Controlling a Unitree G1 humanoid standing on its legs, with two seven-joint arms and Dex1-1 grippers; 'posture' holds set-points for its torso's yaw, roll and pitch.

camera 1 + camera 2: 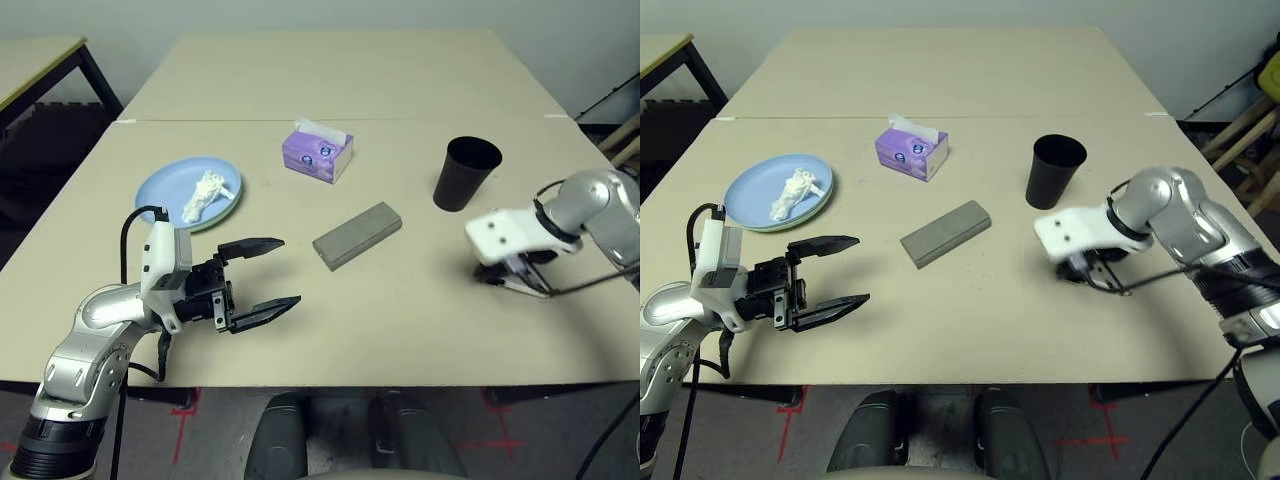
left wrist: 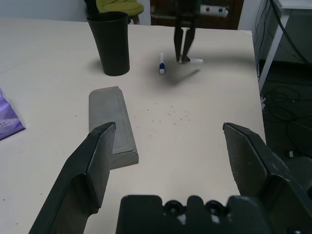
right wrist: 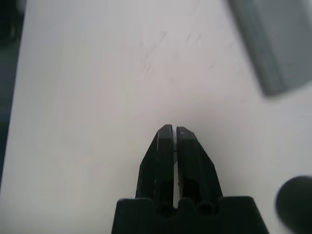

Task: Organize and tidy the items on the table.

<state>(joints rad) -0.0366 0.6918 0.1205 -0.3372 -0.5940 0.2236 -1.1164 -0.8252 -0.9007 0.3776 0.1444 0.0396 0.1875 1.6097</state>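
the large light beige desk [image 1: 420,320] is partly tidied, judging by how things lie. at about nine o'clock of the desk, the left tool [image 1: 258,280] hangs just above the surface with its two black fingers spread wide, released and grasping nothing. at its eleven o'clock sits the round light blue plate [image 1: 160,190], stacked on a pale green plate whose rim just peeks out beneath it, with the crumpled white tissue [image 1: 203,196] lying on top; that stack looks done. at twelve o'clock of the desk's centre stands the purple cardboard tissue box [image 1: 316,155], and just below it, mid-desk, the grey oblong glasses case [image 1: 357,235] lies slantwise, shut. at two o'clock stands the tall black plastic cup [image 1: 465,173], upright. at its five o'clock the right tool [image 2: 184,48] is clenched, fingers pressed together, with a white marker between them. the left wrist view shows a white marker with a blue end [image 2: 162,67] lying near its tips, so the markers look still left to put away.
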